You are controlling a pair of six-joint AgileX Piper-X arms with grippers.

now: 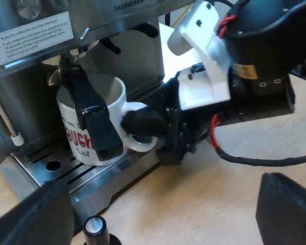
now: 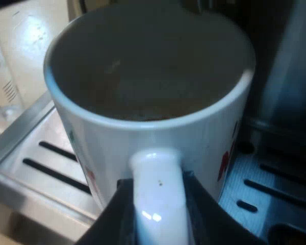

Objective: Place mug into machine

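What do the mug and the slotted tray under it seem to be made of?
The mug is likely glazed ceramic: white, with a thick rounded rim and a glossy highlight on its handle. The drip tray looks like brushed stainless steel: grey, with a soft sheen and dark cut slots. I cannot tell whether it is solid steel or a thin metal cover.

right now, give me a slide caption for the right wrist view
Right gripper gripping the handle of the white mug, set over the espresso machine's slotted drip tray
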